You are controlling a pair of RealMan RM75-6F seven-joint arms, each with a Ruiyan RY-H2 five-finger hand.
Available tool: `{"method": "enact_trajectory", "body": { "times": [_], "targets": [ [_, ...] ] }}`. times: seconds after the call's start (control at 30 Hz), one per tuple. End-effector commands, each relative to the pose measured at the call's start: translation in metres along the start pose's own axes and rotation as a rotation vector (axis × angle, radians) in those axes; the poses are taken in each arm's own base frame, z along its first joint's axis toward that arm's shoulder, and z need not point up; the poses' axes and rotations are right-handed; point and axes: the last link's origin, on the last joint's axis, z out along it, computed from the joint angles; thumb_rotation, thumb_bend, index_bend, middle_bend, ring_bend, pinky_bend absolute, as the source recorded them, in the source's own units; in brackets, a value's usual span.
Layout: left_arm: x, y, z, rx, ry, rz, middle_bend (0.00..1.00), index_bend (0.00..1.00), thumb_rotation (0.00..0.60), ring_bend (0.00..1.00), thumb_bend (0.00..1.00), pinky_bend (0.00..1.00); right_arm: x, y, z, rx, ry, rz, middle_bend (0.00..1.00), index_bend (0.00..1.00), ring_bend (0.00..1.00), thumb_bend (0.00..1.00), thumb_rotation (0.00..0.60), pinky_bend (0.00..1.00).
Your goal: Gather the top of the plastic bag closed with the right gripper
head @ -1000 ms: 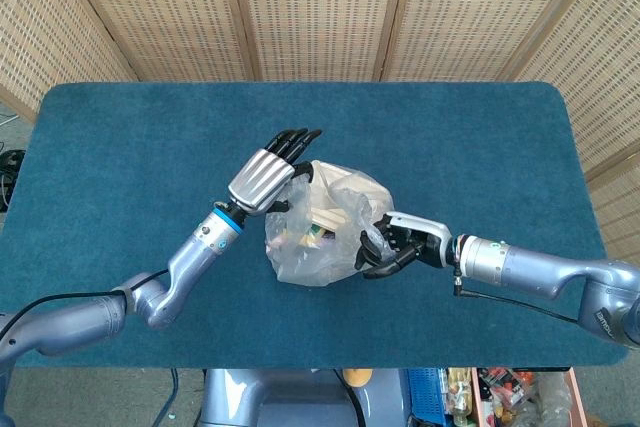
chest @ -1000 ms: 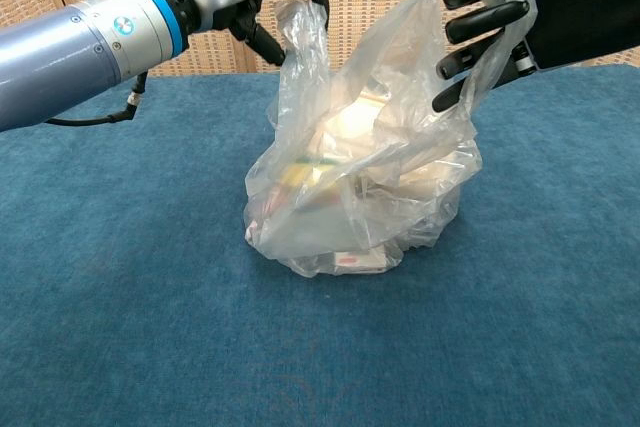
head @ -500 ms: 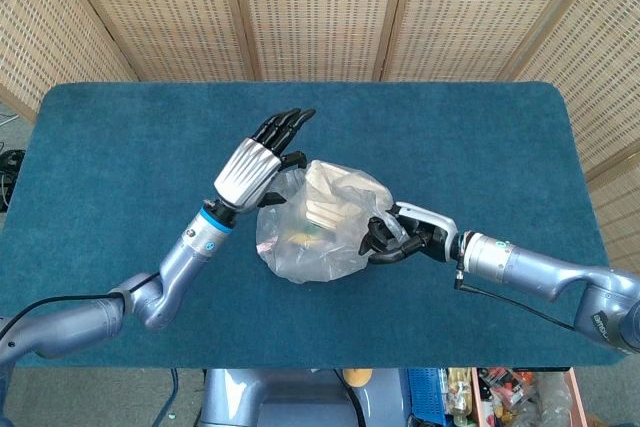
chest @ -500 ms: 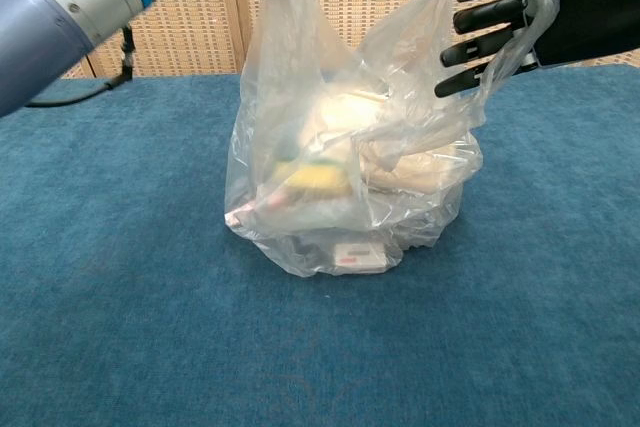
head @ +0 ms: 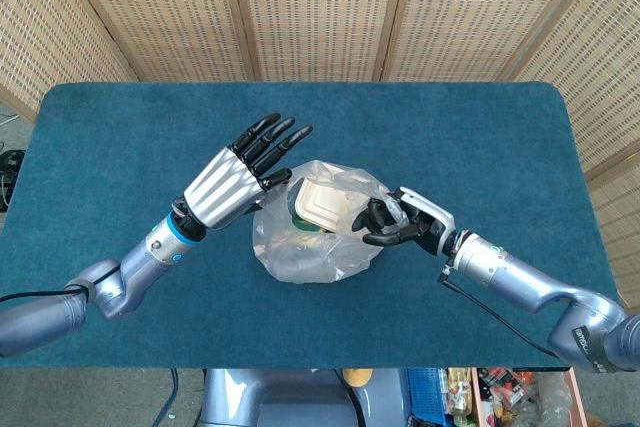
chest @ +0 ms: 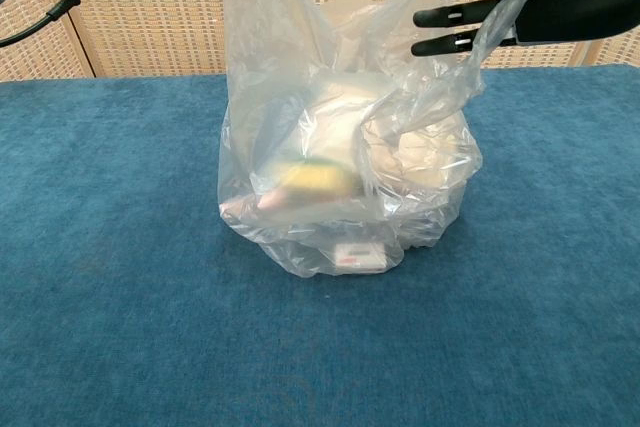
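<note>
A clear plastic bag (head: 312,242) stands mid-table, its mouth open upward, with a white lidded container (head: 325,205) and a yellow-green item (chest: 315,179) inside. My left hand (head: 232,177) is at the bag's left top edge, thumb pinching the plastic while the other fingers are spread; in the chest view the bag (chest: 340,197) is drawn up past the top edge on that side, and the hand itself is out of that view. My right hand (head: 395,224) holds the bag's right top, fingers (chest: 465,17) curled through the plastic there.
The table wears a blue cloth (head: 120,137). Woven folding screens (head: 320,7) stand close behind its far edge. A black cable (chest: 40,22) hangs at the chest view's upper left. A crate of odds and ends (head: 500,392) sits below the table's near edge.
My left hand has risen and drawn back to the left, pulling the bag's left side taller and the mouth wider. My right hand has lifted slightly, still holding the right top.
</note>
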Motion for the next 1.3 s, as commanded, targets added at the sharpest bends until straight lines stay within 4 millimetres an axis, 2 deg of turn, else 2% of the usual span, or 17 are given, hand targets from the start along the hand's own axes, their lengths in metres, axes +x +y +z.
{"method": "enact_trajectory", "body": {
  "times": [0.03, 0.33, 0.57, 0.73, 0.93, 1.1, 1.3],
  "targets": [
    [0.001, 0.005, 0.005, 0.001, 0.001, -0.01, 0.0, 0.71, 0.6, 0.0, 0.44, 0.11, -0.007, 0.006, 0.002, 0.026, 0.038, 0.028, 0.7, 0.68, 0.36, 0.07, 0.6, 0.3],
    [0.0, 0.018, 0.018, 0.008, 0.001, -0.034, 0.0, 0.7, 0.6, 0.0, 0.44, 0.11, -0.013, 0.012, 0.007, 0.024, 0.079, 0.027, 0.62, 0.61, 0.29, 0.11, 0.6, 0.29],
    [-0.002, 0.023, 0.027, 0.015, -0.012, -0.032, 0.0, 0.7, 0.6, 0.0, 0.44, 0.11, -0.019, 0.017, 0.01, 0.012, 0.073, 0.037, 0.55, 0.55, 0.2, 0.12, 0.6, 0.2],
    [-0.006, 0.026, 0.032, 0.022, -0.024, -0.042, 0.0, 0.7, 0.6, 0.0, 0.44, 0.11, -0.025, 0.018, 0.013, -0.002, 0.046, 0.051, 0.43, 0.48, 0.08, 0.09, 0.6, 0.09],
    [-0.01, 0.032, 0.039, 0.041, -0.032, -0.089, 0.0, 0.7, 0.6, 0.0, 0.44, 0.11, -0.028, 0.017, 0.017, 0.001, 0.02, 0.067, 0.38, 0.42, 0.05, 0.07, 0.6, 0.08],
    [-0.013, 0.04, 0.046, 0.048, -0.03, -0.121, 0.0, 0.69, 0.6, 0.0, 0.44, 0.11, -0.027, 0.018, 0.021, 0.005, 0.017, 0.074, 0.29, 0.34, 0.0, 0.05, 0.6, 0.04],
    [-0.014, 0.043, 0.05, 0.041, -0.03, -0.109, 0.0, 0.69, 0.6, 0.0, 0.44, 0.11, -0.028, 0.015, 0.023, 0.015, 0.01, 0.101, 0.29, 0.32, 0.0, 0.05, 0.6, 0.04]
  ]
}}
